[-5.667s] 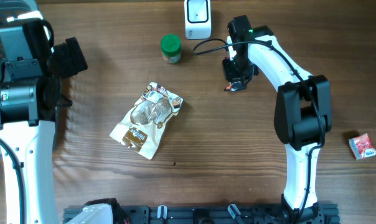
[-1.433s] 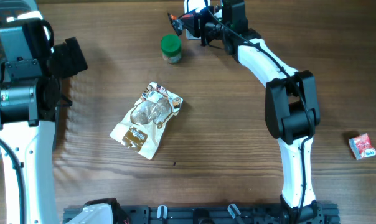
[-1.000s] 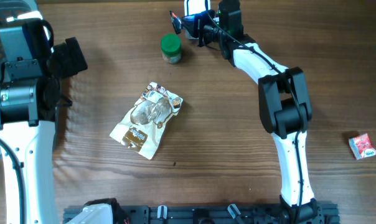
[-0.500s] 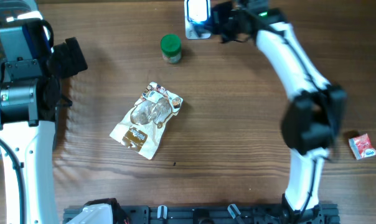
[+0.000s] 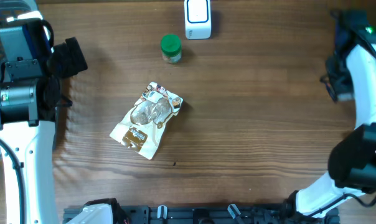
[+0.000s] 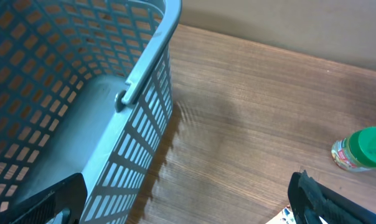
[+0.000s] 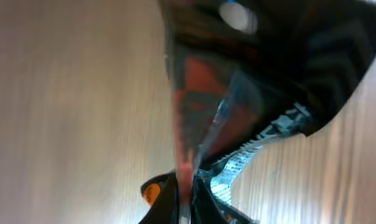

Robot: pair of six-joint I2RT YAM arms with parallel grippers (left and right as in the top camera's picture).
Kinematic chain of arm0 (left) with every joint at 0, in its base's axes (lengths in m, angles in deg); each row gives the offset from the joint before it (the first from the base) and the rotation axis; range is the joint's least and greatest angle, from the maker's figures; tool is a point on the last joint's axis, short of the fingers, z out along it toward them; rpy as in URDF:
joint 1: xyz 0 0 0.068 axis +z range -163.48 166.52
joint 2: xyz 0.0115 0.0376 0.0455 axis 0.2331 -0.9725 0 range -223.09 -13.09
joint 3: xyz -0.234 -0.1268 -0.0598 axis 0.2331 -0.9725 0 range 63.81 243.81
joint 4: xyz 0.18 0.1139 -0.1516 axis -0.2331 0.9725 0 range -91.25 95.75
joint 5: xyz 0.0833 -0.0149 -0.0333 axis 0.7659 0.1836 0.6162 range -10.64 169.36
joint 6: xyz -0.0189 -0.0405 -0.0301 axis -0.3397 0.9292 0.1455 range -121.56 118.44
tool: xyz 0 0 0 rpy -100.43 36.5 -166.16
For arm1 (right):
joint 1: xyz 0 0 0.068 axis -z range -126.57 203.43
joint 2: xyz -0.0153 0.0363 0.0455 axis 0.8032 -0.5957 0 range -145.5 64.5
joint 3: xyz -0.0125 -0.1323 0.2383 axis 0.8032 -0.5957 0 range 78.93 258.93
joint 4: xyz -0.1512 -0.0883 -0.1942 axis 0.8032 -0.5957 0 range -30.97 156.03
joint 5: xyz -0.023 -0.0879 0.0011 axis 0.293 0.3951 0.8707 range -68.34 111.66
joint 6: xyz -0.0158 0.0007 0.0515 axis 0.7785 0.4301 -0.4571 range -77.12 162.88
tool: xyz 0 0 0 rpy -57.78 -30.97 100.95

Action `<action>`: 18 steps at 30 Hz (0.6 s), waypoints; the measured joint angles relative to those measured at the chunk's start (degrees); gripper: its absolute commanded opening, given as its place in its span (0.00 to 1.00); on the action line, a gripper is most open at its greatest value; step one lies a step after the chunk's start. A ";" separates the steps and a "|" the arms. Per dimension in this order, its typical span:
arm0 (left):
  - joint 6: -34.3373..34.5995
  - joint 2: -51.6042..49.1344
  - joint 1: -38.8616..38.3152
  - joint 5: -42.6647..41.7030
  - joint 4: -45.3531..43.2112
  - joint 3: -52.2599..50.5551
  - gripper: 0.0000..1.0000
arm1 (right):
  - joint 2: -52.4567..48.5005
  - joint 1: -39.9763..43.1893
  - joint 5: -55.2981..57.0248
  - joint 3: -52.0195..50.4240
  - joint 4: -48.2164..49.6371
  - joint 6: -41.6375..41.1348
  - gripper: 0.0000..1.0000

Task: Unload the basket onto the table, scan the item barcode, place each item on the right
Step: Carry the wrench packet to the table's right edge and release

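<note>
Tabletop [image 5: 250,124] of dark wood carries three things in the overhead view: a white barcode scanner [image 5: 197,18] at the far edge near the middle, a green-lidded jar [image 5: 170,48] just left of and nearer than it, and a brown-and-white snack pouch [image 5: 147,118] lying flat and slanted near the centre, well apart from both.

Only the overhead view shows the right arm [image 5: 365,74], which is bent along the right edge of the table, far from the scanner; its gripper end is too blurred there to read. The right wrist view supplies that: the right gripper [image 7: 187,186] has its jaws pressed together on a mostly black packet with red and white print. Blur keeps the item from being named more closely. The wood under it shows no other object.

The left gripper [image 5: 68,59] sits at the far left in the overhead view, where its jaws cannot be judged. Its wrist view shows the fingertips [image 6: 51,202] at opposite lower corners, spread wide with nothing between them. That view also shows a blue mesh basket [image 6: 157,50] standing on the table to the left, with the jar on bare wood to the right.
</note>
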 measured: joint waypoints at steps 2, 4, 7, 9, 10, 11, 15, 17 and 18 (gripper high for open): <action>0.00 0.00 0.00 0.02 0.00 0.00 1.00 | -0.26 6.21 0.74 -6.47 7.85 3.69 0.05; 0.00 0.00 0.00 0.00 -0.02 0.00 1.00 | -0.37 10.49 1.22 -9.81 11.58 5.86 0.05; 0.00 0.00 0.00 0.00 0.00 0.00 1.00 | -0.39 18.36 1.60 -13.38 16.24 8.79 0.20; 0.00 0.00 0.00 0.02 0.00 0.00 1.00 | -0.39 22.47 0.90 -13.90 18.56 11.74 0.24; 0.00 0.00 0.00 0.02 0.00 0.00 1.00 | -0.39 23.56 0.11 -13.90 19.04 12.90 0.30; 0.00 0.00 0.00 0.00 0.00 0.00 1.00 | -0.39 24.92 -1.09 -13.90 19.45 14.32 0.46; 0.00 0.00 0.00 0.00 0.00 0.00 1.00 | -0.39 26.01 -7.34 -13.60 19.15 19.41 0.98; 0.00 0.00 0.00 0.00 0.00 0.00 1.00 | -0.22 24.57 -10.78 -12.35 18.01 21.49 1.00; 0.00 0.00 0.00 0.00 0.00 0.00 1.00 | 0.26 23.67 -11.98 -11.91 17.81 21.99 1.00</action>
